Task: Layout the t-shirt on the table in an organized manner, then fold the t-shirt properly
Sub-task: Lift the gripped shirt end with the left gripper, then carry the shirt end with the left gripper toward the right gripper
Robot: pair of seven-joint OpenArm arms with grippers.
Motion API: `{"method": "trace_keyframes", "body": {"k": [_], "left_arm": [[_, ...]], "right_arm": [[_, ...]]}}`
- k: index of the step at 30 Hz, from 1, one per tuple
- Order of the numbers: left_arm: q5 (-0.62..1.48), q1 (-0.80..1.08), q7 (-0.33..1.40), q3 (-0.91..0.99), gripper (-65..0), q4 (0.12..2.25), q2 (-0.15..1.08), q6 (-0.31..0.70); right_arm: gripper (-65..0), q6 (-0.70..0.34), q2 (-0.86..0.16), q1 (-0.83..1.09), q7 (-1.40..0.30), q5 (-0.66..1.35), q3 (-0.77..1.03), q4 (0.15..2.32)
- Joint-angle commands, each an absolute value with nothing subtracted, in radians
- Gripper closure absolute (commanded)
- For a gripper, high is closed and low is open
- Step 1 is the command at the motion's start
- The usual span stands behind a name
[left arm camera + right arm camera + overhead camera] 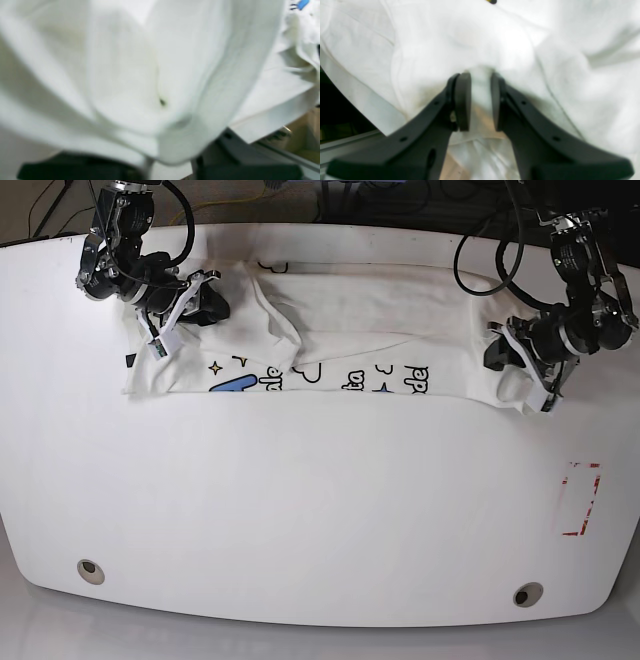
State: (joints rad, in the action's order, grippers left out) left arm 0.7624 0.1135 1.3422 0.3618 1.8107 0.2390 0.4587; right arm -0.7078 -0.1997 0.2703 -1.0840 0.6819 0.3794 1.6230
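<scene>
My right gripper [190, 305] sits at the left of the base view, near the tabletop's far left corner, and in its wrist view its jaws are part open over the loose cloth of the t-shirt [330, 330], a clear gap between the two pads [463, 100]. The shirt lies as a long, half-folded band along the far edge of the table [300, 510], with part of the print showing on the flap nearest me and a diagonal crease left of centre. My left gripper [520, 360] is at the band's other end, towards the far right corner; its wrist view is filled with blurred cloth draped over the fingers, so I judge it grasps the shirt but cannot see the jaws meet.

To do this well I judge I should keep my left grip firm and carry its end inward towards the middle to fold the shirt, while my right gripper stays still. Pulling too hard would skew the band or slip the cloth.
</scene>
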Motion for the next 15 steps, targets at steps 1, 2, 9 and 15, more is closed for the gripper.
{"method": "trace_keyframes", "body": {"k": [1, 2, 9, 15], "left_arm": [[0.777, 0.104, 1.333, 0.329, -5.6, 1.830, 0.239, 0.450], [0.777, 0.104, 1.333, 0.317, -5.6, 1.830, 0.231, 0.450], [0.777, 0.104, 1.348, 0.225, -5.7, 1.830, 0.170, 0.443], [0.777, 0.104, 1.354, 0.168, -5.8, 1.830, 0.087, 0.354]], "right_arm": [[-14.4, -0.698, -0.209, 0.275, -1.129, 0.628, 0.380, 1.624], [-14.4, -0.698, -0.211, 0.275, -1.129, 0.628, 0.380, 1.624], [-14.4, -0.698, -0.214, 0.275, -1.129, 0.625, 0.380, 1.624], [-14.4, -0.698, -0.214, 0.275, -1.129, 0.622, 0.380, 1.624]]}}
